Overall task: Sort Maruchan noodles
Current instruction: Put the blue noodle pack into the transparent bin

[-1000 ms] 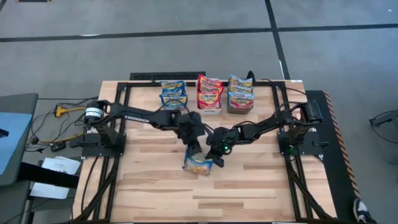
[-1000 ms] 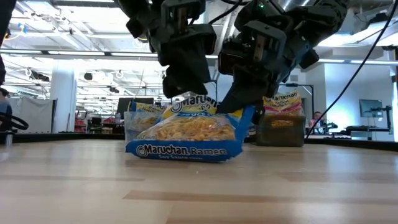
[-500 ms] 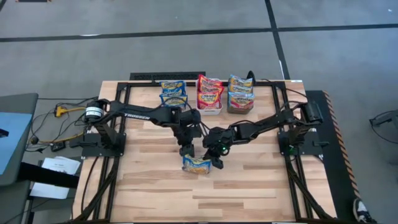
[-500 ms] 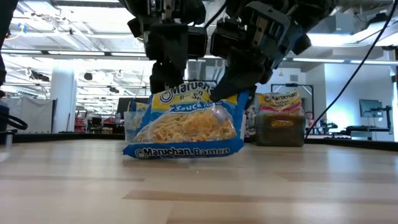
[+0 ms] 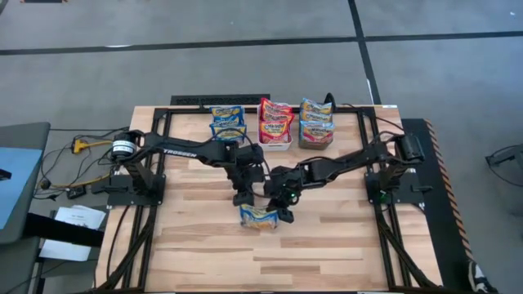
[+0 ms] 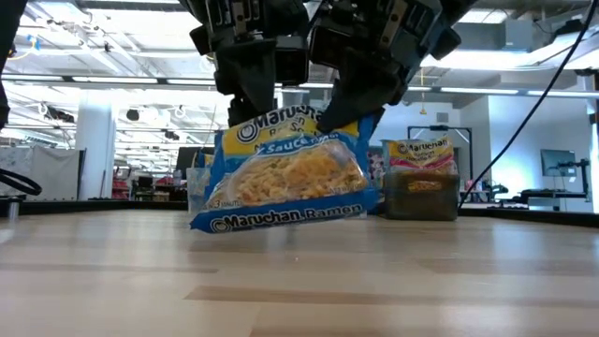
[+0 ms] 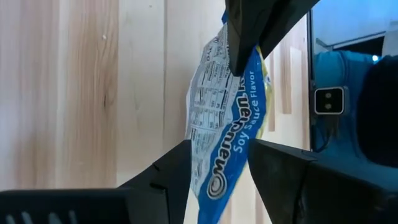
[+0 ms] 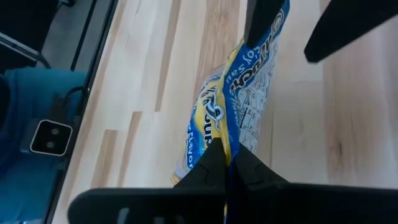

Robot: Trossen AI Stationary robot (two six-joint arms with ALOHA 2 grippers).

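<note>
I pinch the top edge of a blue-and-yellow Maruchan packet [image 6: 290,173] in my right gripper [image 8: 229,163], fingers shut tight on the seam, so it hangs upright just above the middle of the table [image 5: 343,245]. My left gripper [image 7: 217,165] straddles the same packet with fingers parted, not squeezing, apparently to take it over toward the bins [image 5: 274,124] at the far edge.

I read "Maruchan" along the top and "Maruchan Ramen" along the bottom edge of the blue-and-yellow noodle packet [image 6: 290,178] — its side [image 7: 233,134] says "Maruchan Soy Sauce Flavor". The packet in the far bin [image 6: 421,150] also shows "Maruchan".
</note>
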